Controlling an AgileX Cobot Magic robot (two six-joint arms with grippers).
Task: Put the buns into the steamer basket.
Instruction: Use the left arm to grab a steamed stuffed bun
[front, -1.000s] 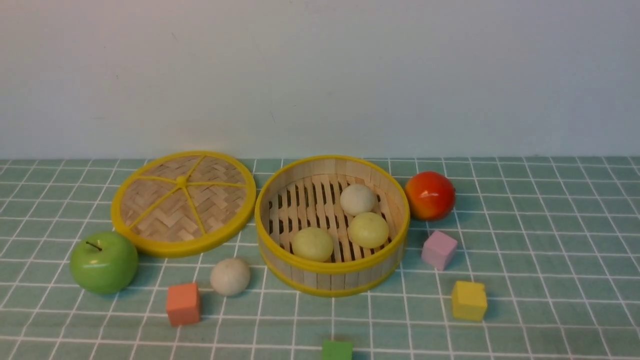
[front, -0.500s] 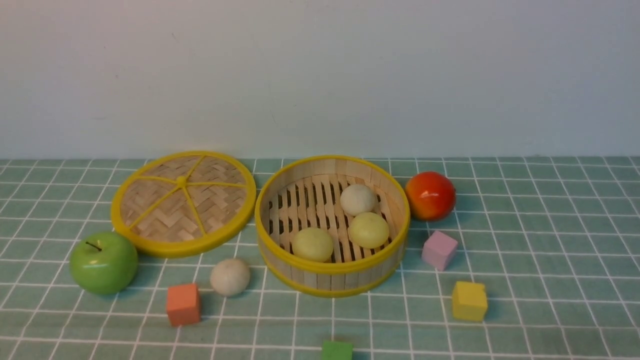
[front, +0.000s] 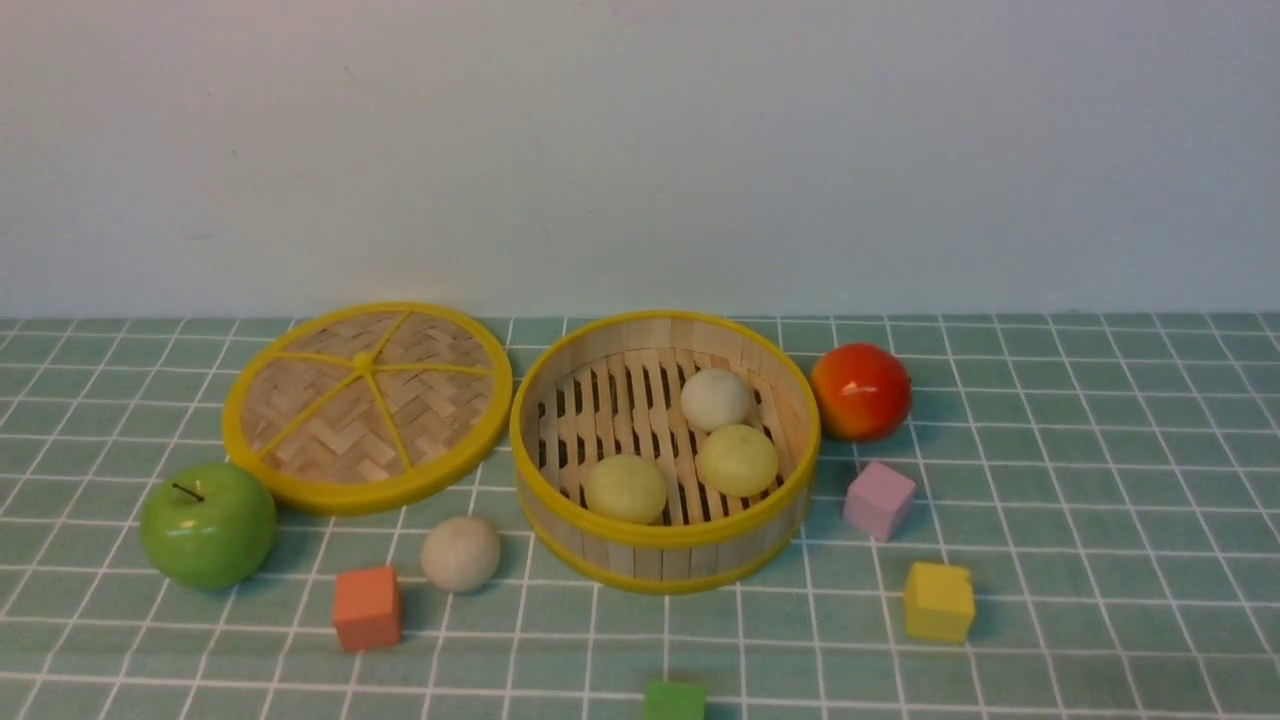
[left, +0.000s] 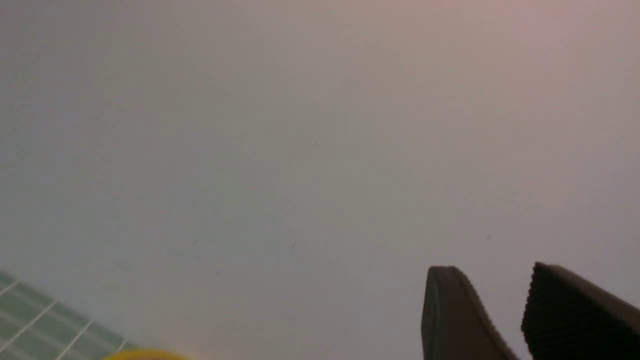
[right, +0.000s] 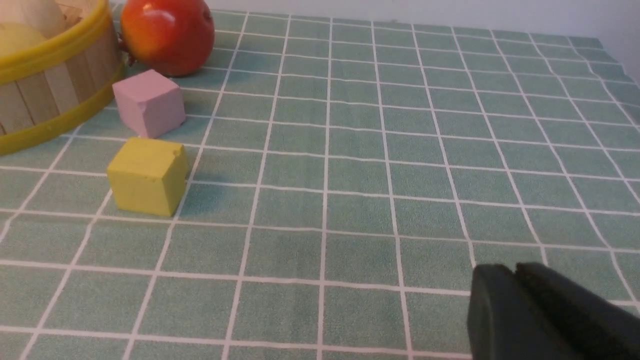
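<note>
A: Task items?
B: 3 buns (front: 737, 459) in the steamer basket (front: 660, 555) — 1 beige bun (front: 460, 553) on the worktop (front: 1100, 560), just left of it.
A: Arms?
B: Both empty — left gripper (left: 492, 270) slightly parted, right gripper (right: 515, 268) closed.

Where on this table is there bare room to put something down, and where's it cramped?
Bare: the tablecloth right of the red fruit, pink cube and yellow cube; the left floor of the basket. Cramped: between lid, green apple, orange cube and loose bun.
</note>
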